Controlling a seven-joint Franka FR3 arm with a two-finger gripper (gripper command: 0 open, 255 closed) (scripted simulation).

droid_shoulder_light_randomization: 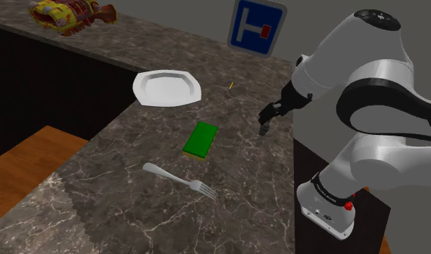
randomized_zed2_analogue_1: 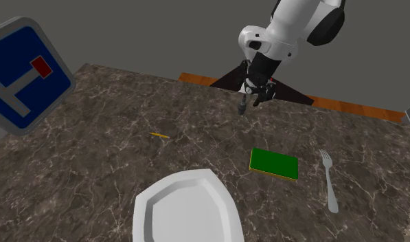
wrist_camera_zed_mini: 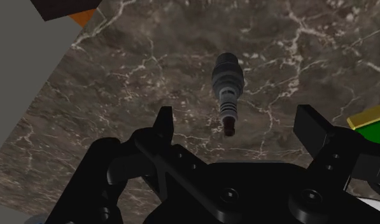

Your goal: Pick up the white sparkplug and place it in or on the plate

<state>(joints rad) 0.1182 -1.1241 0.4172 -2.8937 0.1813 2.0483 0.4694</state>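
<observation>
**Open end effector [wrist_camera_zed_mini: 237,118] above grey sparkplug [wrist_camera_zed_mini: 227,86]**

Black fingers [wrist_camera_zed_mini: 163,124] stand wide apart and clasp nothing. Everything sits on the dark marbled tabletop [droid_shoulder_light_randomization: 127,195]. The white plate [droid_shoulder_light_randomization: 167,88] is toward the shoulder view's upper left. A green block [droid_shoulder_light_randomization: 201,139] lies between it and the grey fork [droid_shoulder_light_randomization: 179,180]. The sparkplug sits below and between the fingers, untouched by them. It is near the tabletop's edge by the stand [droid_shoulder_light_randomization: 329,206] and well apart from the plate. A tiny yellow sliver [droid_shoulder_light_randomization: 230,86] lies near the plate.
</observation>
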